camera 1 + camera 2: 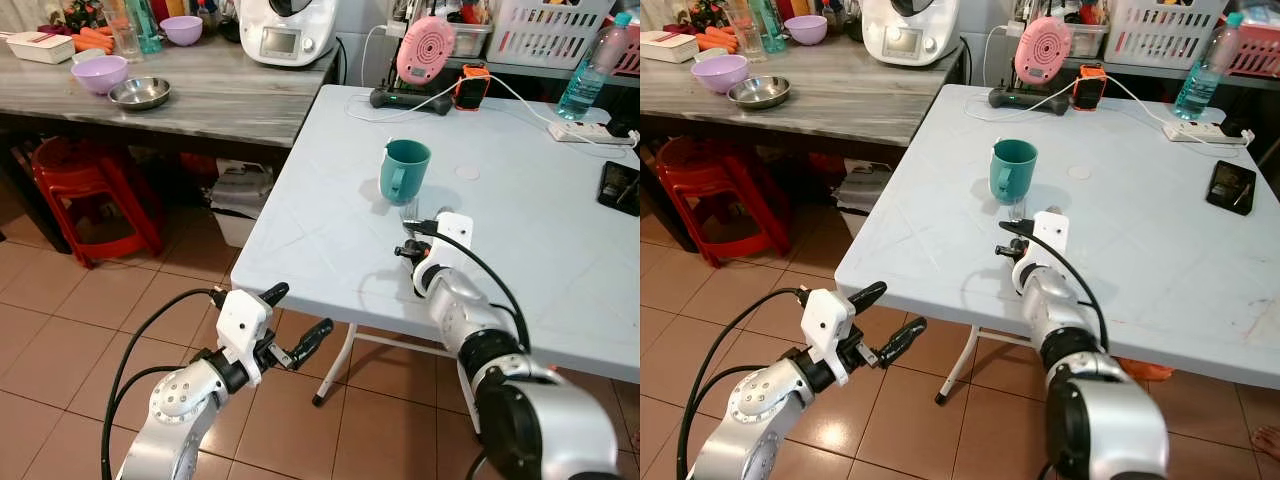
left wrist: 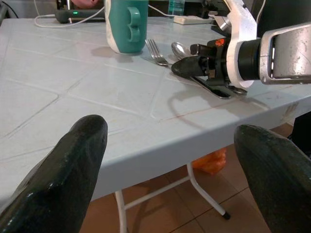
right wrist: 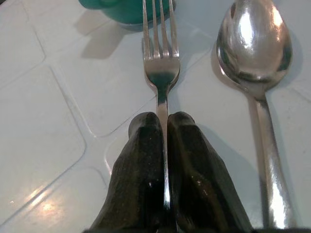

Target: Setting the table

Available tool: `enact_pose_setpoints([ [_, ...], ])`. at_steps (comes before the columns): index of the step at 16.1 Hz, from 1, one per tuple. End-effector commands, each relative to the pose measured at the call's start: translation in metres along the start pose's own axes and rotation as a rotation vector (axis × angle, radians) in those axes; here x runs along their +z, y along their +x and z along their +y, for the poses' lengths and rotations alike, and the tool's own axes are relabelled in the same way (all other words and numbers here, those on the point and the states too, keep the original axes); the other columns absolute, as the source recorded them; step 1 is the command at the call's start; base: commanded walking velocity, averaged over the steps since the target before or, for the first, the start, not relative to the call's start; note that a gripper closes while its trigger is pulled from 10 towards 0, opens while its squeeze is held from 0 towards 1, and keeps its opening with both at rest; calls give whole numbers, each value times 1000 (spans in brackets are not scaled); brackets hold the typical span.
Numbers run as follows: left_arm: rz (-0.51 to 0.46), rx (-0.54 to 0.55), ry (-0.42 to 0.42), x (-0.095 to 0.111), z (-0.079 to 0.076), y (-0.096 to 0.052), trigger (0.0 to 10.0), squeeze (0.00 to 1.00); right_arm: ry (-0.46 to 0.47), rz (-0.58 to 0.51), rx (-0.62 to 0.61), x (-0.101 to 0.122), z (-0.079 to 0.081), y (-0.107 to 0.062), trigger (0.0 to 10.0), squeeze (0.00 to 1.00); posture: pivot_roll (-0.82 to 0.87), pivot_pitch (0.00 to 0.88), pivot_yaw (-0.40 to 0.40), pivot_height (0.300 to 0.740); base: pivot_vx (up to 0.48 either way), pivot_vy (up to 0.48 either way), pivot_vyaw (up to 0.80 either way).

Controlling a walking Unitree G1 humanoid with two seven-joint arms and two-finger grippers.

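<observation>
Fork (image 3: pixel 161 73): flat on the white surface (image 1: pixel 330 230), tines by the teal mug (image 1: pixel 404 170), spoon (image 3: pixel 255 53) just beside.
Right tool (image 3: pixel 163 127): clenched on the fork's handle.
Left tool (image 1: pixel 297 320): released, off the surface's edge.

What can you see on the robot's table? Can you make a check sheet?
Surface: white folding table, bare near its front edge.
Job's things: teal mug upright; fork and spoon lying side by side on the table, tips toward the mug.
Clutter: pink fan, water bottle, phone.
Grippers: right gripper shut on the fork's handle; left gripper open, over the floor, off the table's front edge.
Cables: white cords and power strip at the table's far side.
Surroundings: counter with bowls; red stool underneath.
</observation>
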State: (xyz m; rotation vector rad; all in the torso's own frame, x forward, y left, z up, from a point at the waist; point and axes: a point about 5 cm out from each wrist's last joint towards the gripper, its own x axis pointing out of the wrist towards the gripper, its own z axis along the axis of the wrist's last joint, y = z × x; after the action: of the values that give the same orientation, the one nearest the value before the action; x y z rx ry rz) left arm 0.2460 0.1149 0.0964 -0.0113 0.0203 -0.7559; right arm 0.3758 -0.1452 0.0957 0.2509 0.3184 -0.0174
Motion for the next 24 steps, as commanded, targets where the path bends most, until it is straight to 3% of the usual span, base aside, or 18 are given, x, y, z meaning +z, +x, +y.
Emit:
enact_pose_setpoints([
  [1,-2,9,10,1,3,1,10000,0,42,-7,-13,-5,2,-1,0,0,45,18,5,740,0,0,0],
  [4,-58,96,14,7,13,7,10000,0,57,-108,15,7,12,-3,0,0,43,0,0,740,0,0,0],
  [6,-78,221,12,10,26,8,10000,0,-20,-210,-3,21,6,-8,0,0,41,0,-4,740,0,0,0],
  [7,-69,272,2,8,30,8,10000,0,-59,-252,-20,25,2,-11,8196,0,38,0,-6,740,0,0,0],
  [8,-66,290,-3,7,32,8,10000,0,-72,-266,-31,27,-1,-13,10000,0,38,0,-6,740,0,0,0],
  [13,-93,365,-23,8,41,17,10000,0,-158,-407,-108,27,-20,-42,10000,0,15,0,-2,740,0,0,0],
  [18,-126,457,-41,11,54,20,10000,0,-224,-437,-171,15,-36,-84,10000,0,-15,0,12,740,0,0,0],
  [24,-131,445,-65,10,54,23,10000,0,-213,-412,-211,12,-45,-101,10000,0,-21,0,20,740,0,0,-489],
])
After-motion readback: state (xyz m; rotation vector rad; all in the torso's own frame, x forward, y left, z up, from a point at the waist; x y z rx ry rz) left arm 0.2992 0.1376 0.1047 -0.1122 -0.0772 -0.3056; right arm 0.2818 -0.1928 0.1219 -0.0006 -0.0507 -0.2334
